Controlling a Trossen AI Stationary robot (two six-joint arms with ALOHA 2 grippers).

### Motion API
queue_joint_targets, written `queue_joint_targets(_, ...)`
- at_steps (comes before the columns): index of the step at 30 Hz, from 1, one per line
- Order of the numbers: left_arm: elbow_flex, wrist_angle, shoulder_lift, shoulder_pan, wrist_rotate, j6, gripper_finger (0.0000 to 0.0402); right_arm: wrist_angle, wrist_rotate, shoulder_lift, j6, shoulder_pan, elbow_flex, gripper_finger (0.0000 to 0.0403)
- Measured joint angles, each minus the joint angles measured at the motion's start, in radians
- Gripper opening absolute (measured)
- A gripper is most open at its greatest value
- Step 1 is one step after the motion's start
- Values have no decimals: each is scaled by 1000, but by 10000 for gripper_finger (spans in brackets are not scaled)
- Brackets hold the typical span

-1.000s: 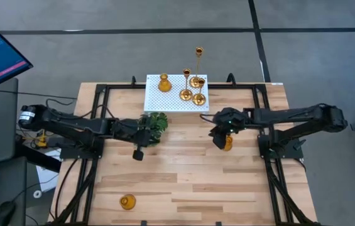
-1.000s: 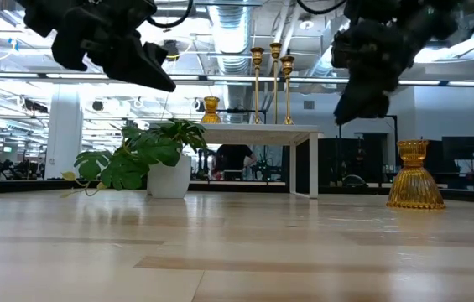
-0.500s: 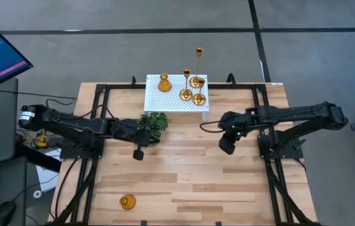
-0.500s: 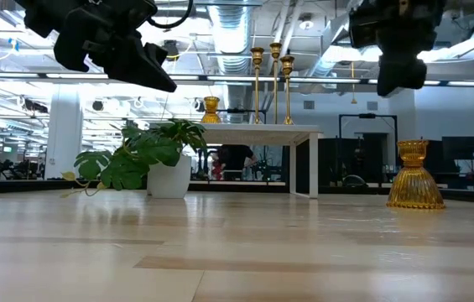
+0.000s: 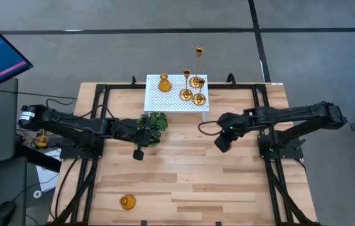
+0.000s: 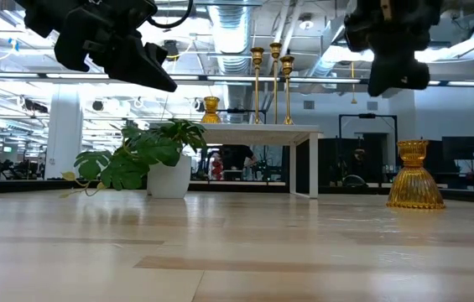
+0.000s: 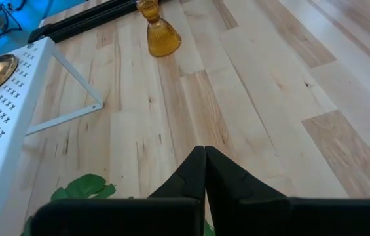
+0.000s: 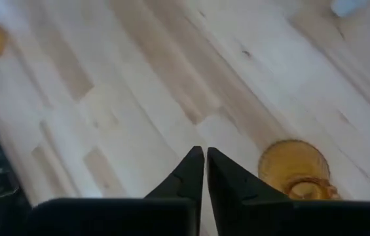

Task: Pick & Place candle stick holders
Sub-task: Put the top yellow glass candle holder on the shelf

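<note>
Landmark: white platform (image 5: 164,99), perforated, standing at the far middle of the table (image 5: 183,182).
On platform: four gold holders. One squat holder (image 5: 164,83) near its left end; three tall stems (image 5: 192,80) bunched at its right end. In the low view the stems (image 6: 274,80) rise well above the top and the squat one (image 6: 210,109) sits left of them.
Plant (image 5: 154,124): on the table just in front of the platform's left corner; white pot (image 6: 169,178) in the low view.
Right hand (image 5: 222,143): raised over the table, in front of the platform's right end and a little to its right. Fingers together, holding nothing; right wrist view shows the two tips meeting (image 8: 204,164).
Cone holder (image 6: 414,174): upright on the table under the right hand, untouched; hidden by that hand in the high view. Right wrist view shows its round rim (image 8: 296,169) close beside the fingers.
Left hand (image 5: 138,153): waits in front of the plant, left of the platform. Fingers together, empty (image 7: 204,172).
Stray holder (image 5: 127,201): short, amber, near the table's front left edge, well apart from the platform.
Left wrist view: the cone holder (image 7: 158,33) stands upright past the platform's corner.
</note>
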Motion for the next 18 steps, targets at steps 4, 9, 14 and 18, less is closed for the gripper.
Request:
queue_joint_targets(4, 0, 0, 0, 0, 0, 0, 6, -65, 19, 27, 51, 13, -1, 43)
queue_joint_targets(9, 0, -2, 2, 0, 0, -12, 5, -103, 20, 93, 84, 14, -3, 91)
queue_joint_targets(14, -3, -3, 2, 0, 0, -33, 6, -109, 19, 168, 105, 15, -3, 124)
queue_joint_targets(18, -22, -5, 2, 0, 0, -34, 6, -118, 17, 219, 148, 15, -3, 133)
